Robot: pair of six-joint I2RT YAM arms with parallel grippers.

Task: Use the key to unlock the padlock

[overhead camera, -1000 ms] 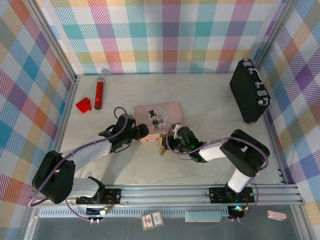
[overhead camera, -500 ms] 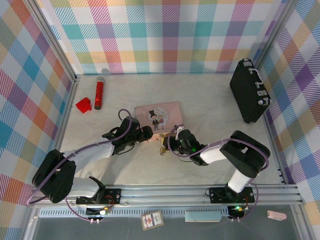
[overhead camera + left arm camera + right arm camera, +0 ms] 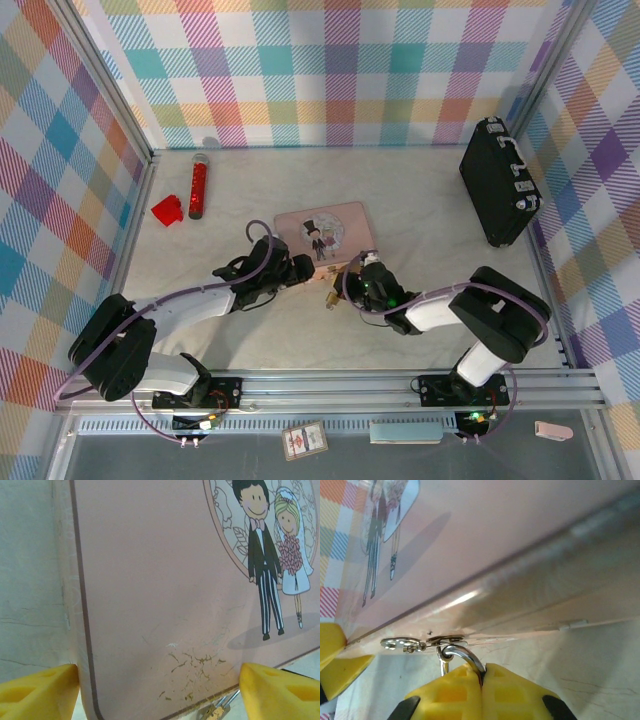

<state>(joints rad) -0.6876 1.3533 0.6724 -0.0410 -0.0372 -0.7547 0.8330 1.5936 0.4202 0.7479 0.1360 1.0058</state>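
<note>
Scuffed satin-sheen pink tin (image 3: 150,605), polished steel shackle (image 3: 465,656)

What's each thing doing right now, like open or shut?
Pink rectangular tin: lid shut.
Small brass padlock: hooked through tin's clasp.
Left gripper: jaws wide, straddling tin's corner.
Right gripper: jaws shut on padlock's silver shackle.
Black hard case: shut, on edge.
Red glittery cylinder: lying down.
</note>
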